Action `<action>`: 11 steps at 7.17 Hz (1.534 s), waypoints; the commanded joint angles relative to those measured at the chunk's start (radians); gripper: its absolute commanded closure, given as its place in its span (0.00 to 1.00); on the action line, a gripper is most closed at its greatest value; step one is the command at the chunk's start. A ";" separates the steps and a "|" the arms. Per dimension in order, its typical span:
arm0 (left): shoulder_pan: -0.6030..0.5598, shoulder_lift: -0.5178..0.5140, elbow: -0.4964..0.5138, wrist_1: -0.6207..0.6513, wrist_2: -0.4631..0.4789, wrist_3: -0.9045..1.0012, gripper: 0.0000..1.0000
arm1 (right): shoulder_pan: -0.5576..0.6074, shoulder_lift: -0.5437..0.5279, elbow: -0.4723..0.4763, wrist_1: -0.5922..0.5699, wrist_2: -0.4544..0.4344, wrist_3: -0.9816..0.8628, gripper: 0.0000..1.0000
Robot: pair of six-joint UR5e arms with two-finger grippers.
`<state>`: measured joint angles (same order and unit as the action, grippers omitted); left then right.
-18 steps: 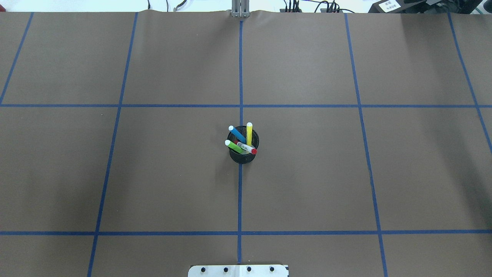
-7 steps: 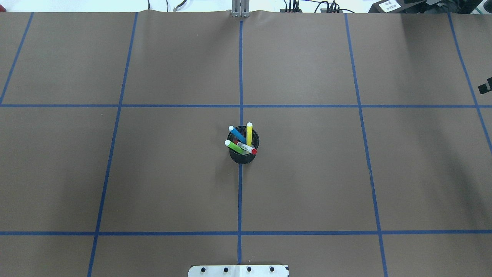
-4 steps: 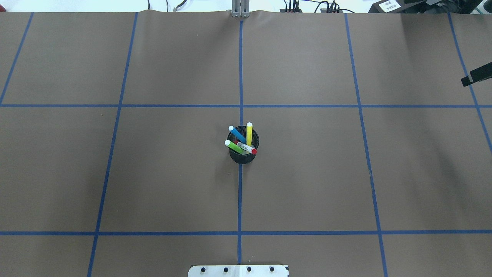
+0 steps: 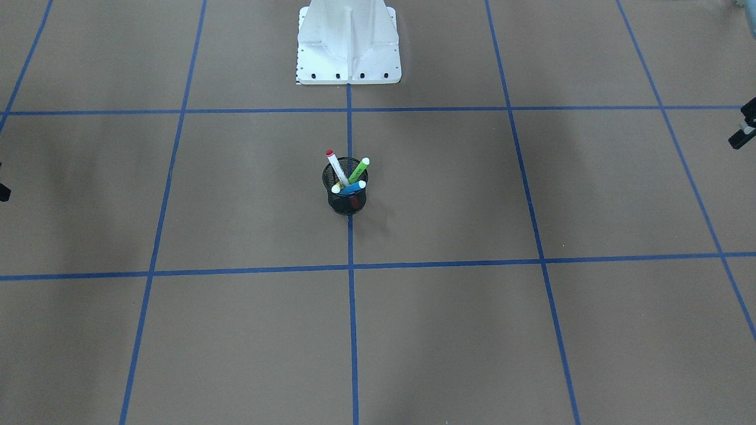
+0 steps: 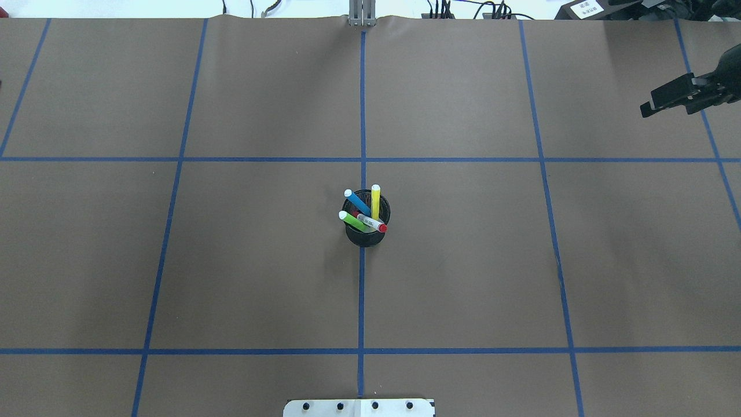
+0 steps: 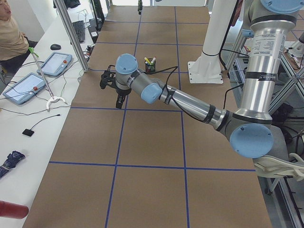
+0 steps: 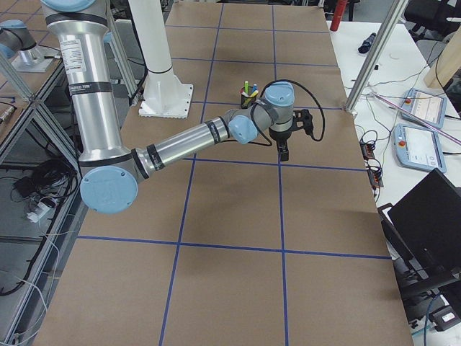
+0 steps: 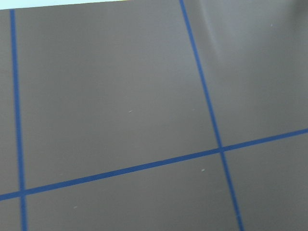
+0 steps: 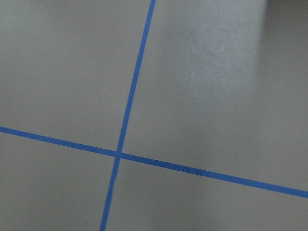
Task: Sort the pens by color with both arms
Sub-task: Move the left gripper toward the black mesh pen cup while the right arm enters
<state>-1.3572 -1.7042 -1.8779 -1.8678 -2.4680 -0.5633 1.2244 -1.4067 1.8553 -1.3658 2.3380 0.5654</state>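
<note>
Four pens stand in a black mesh cup [image 5: 366, 236] at the table's centre: blue [image 5: 357, 202], yellow [image 5: 375, 200], green [image 5: 350, 220] and white with a red cap [image 5: 371, 223]. The cup [image 4: 346, 202] also shows in the front view. My right gripper [image 5: 651, 106] hangs at the far right edge, well away from the cup. My left gripper [image 4: 739, 137] barely shows at the front view's right edge. I cannot tell whether either is open or shut. Both wrist views show only bare table.
Blue tape lines [image 5: 362, 116] divide the brown table into squares. The white mounting base [image 5: 359, 407] sits at the near edge. Side benches hold tablets [image 6: 57, 64] and a laptop [image 7: 432, 216]. A person [image 6: 12, 35] sits beyond the far side.
My right gripper has come into the overhead view from the right edge and moved further in and towards the far side. The pens and cup have not moved.
</note>
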 commanded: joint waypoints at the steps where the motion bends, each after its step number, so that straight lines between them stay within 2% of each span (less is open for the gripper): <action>1: 0.119 -0.098 -0.001 -0.011 0.065 -0.212 0.00 | -0.054 0.011 0.025 -0.012 -0.052 0.083 0.00; 3: 0.286 -0.179 0.005 -0.007 0.182 -0.360 0.00 | -0.120 0.011 0.038 -0.039 -0.112 0.087 0.00; 5: 0.409 -0.259 0.025 -0.005 0.279 -0.443 0.00 | -0.132 0.012 0.036 -0.039 -0.143 0.088 0.00; 7: 0.493 -0.383 0.110 -0.005 0.287 -0.528 0.01 | -0.137 0.012 0.030 -0.039 -0.143 0.088 0.00; 8: 0.535 -0.425 0.127 -0.005 0.302 -0.568 0.01 | -0.137 0.012 0.030 -0.039 -0.143 0.088 0.00; 9: 0.579 -0.443 0.132 -0.007 0.361 -0.587 0.01 | -0.137 0.012 0.030 -0.039 -0.143 0.088 0.00; 10: 0.628 -0.477 0.154 -0.016 0.365 -0.584 0.02 | -0.137 0.012 0.030 -0.039 -0.144 0.088 0.00; 11: 0.635 -0.523 0.189 -0.020 0.365 -0.580 0.17 | -0.137 0.012 0.030 -0.039 -0.144 0.088 0.00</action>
<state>-0.7487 -2.1794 -1.7228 -1.8819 -2.1111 -1.1430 1.0876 -1.3944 1.8853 -1.4051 2.1941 0.6535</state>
